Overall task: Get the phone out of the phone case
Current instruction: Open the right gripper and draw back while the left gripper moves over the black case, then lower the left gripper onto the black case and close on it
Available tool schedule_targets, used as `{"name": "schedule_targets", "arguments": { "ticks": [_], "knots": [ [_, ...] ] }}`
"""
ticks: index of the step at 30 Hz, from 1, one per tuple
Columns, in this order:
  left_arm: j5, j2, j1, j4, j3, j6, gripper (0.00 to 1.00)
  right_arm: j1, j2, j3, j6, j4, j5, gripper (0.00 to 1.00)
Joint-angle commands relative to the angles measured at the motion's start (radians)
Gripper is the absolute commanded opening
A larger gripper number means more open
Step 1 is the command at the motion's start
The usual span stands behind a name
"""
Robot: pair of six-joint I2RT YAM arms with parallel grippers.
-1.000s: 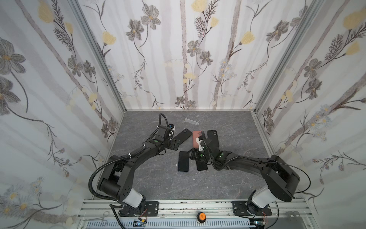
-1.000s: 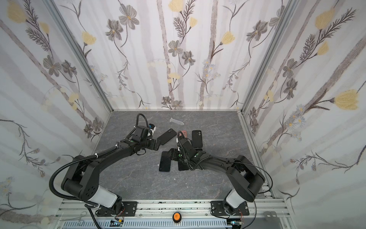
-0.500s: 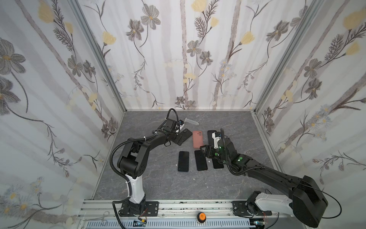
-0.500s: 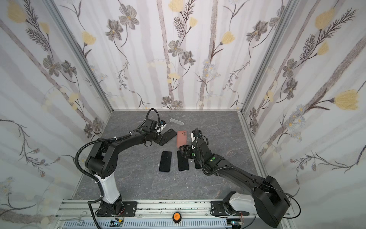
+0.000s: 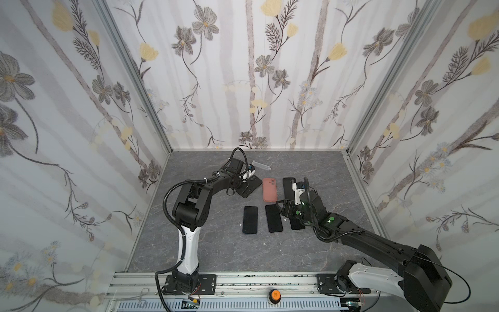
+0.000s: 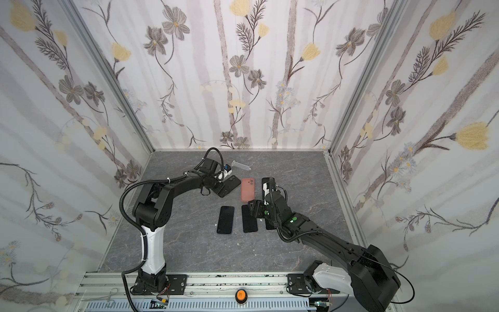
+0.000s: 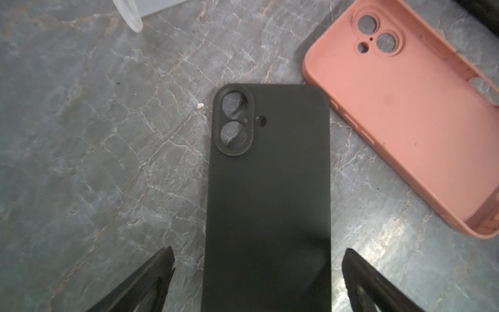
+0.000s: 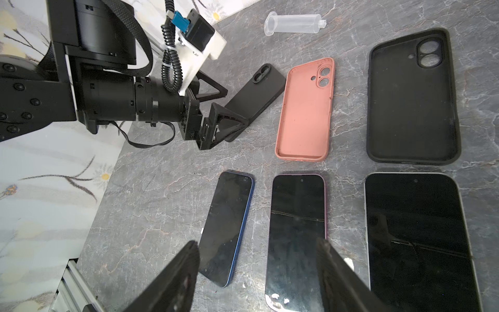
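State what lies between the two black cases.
The pink case, lying open side up. The right wrist view shows it plainly; both top views show it too.

Soft, even light fills both top views, and the walls [image 5: 67,162] bow at the edges. The left wrist view is dimmer and slightly blurred, its black case [image 7: 267,202] murky. The right wrist view is sharp, with faint reflections on the phone screens [image 8: 295,237].
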Motion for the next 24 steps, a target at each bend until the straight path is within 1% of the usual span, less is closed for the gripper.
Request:
{"name": "schedule_targets", "arguments": {
  "ticks": [1,13,18,24],
  "knots": [
    [0.01,0.017,0.003,-0.026,0.019,0.02,1.0,0.0,0.005,0.004,0.006,0.015,0.008,0.69],
    [0.0,0.064,0.003,-0.053,0.043,0.005,1.0,0.0,0.003,-0.009,0.011,0.018,0.004,0.69],
    [0.001,0.065,0.003,-0.065,0.045,0.001,0.94,0.0,-0.004,-0.015,0.015,0.018,0.012,0.68],
    [0.038,0.06,0.008,-0.076,0.047,-0.019,0.84,0.0,-0.006,-0.017,0.021,0.026,0.014,0.67]
  ]
}}
